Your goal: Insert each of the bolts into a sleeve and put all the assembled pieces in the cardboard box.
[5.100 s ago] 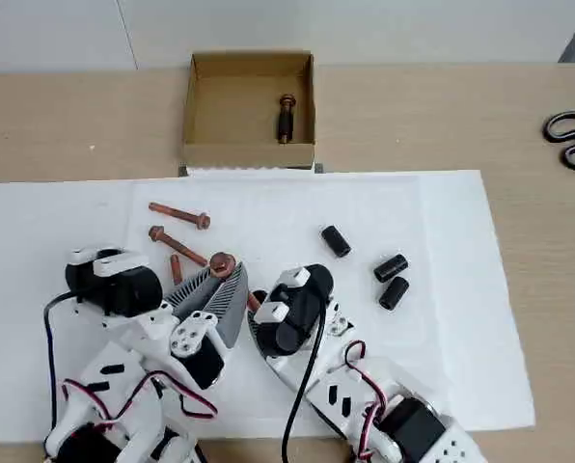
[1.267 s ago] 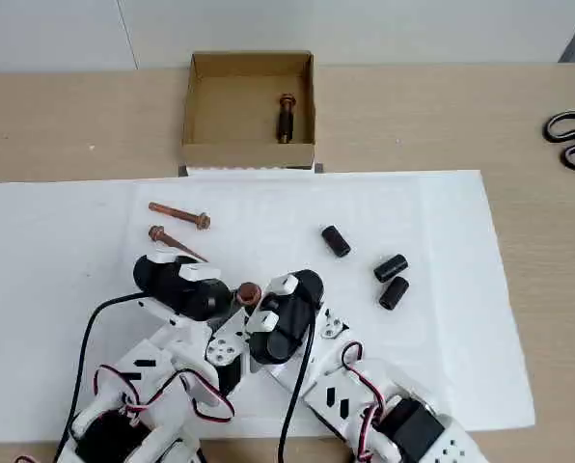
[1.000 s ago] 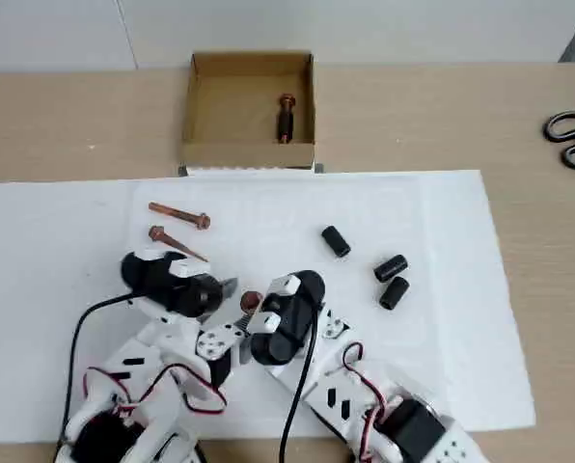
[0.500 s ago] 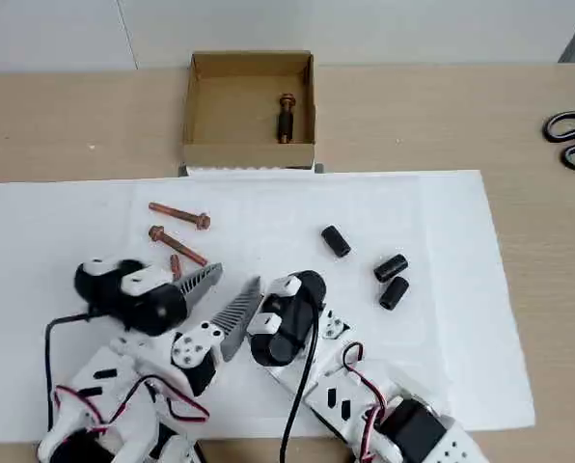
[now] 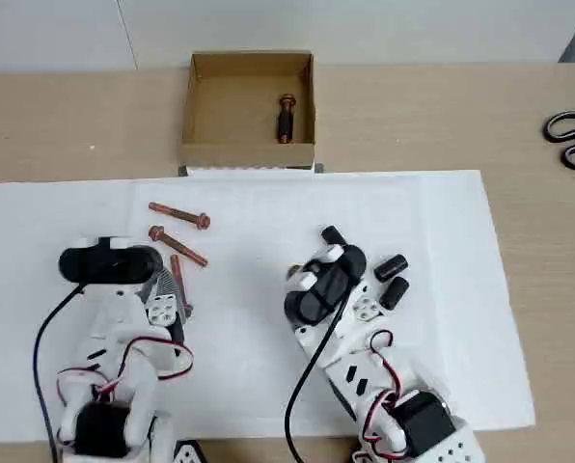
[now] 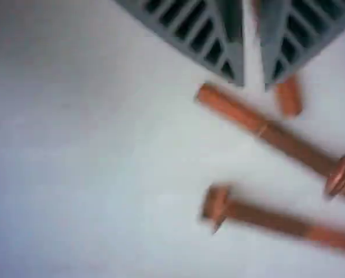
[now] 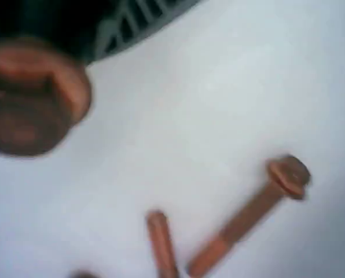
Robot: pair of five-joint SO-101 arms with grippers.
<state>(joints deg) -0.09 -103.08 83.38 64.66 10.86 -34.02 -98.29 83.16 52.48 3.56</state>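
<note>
We are logging the gripped bolt [image 7: 33, 98] sitting head-out in the right gripper [image 5: 297, 275]. The jaws are clamping it, with a dark mass around the shank (sleeve or finger, we cannot tell which), and the gripper is hanging over the middle of the white paper sheet [image 5: 442, 203]. Three loose bolts are lying on the sheet's left part: the upper bolt [image 5: 179, 214], the middle bolt [image 5: 177, 246] just below it, and the lower bolt [image 5: 177, 275], partly covered by the left gripper [image 6: 252, 81]. We are noting that gripper's jaws standing only a narrow slit apart and gripping nothing, with the lower bolt's end poking out beside one tip. Three black sleeves [image 5: 391, 267] are lying just right of the right arm, one partly hidden by it. Beyond the sheet's far edge, in the cardboard box [image 5: 201, 106], one assembled piece [image 5: 286, 118] is resting near the right wall. Scissors [image 5: 569, 137] are lying at the right edge of the table [image 5: 75, 125].
</note>
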